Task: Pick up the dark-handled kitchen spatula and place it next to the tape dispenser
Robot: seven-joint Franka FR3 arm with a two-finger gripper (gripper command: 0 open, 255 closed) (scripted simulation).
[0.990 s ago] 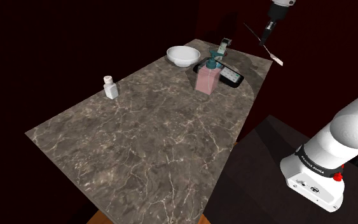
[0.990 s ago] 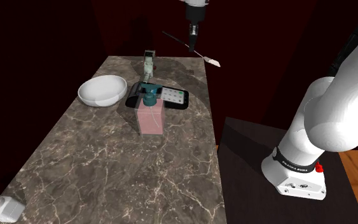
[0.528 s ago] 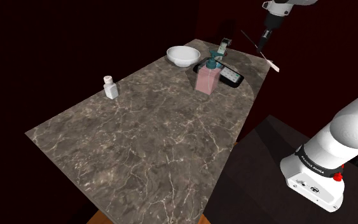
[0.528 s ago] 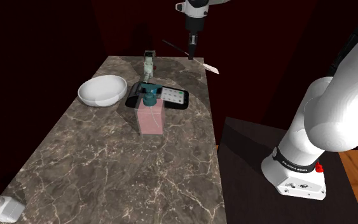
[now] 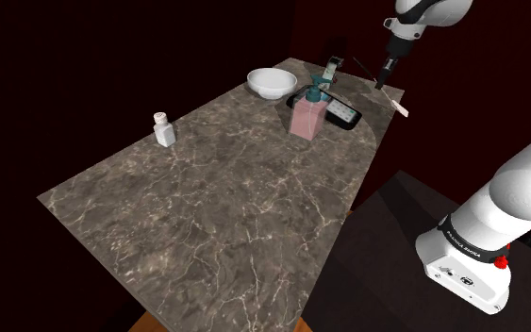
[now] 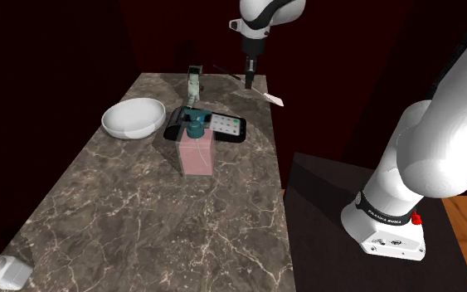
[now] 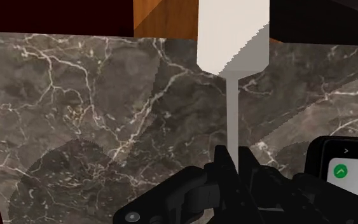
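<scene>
Black two-finger pincer (image 7: 234, 159) grips the dark-handled, pale-bladed spatula (image 7: 233, 44) by its thin stem, aloft over the dark marble table's (image 5: 225, 198) far corner, near the green tape dispenser (image 6: 194, 80) — apparently for lowering beside it.

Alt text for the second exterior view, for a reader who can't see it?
The black gripper, shut on a spatula, holds it over the far end of a dark marble table, near the tape dispenser. A white bowl, a pink soap bottle and a black keypad device sit close by.
</scene>
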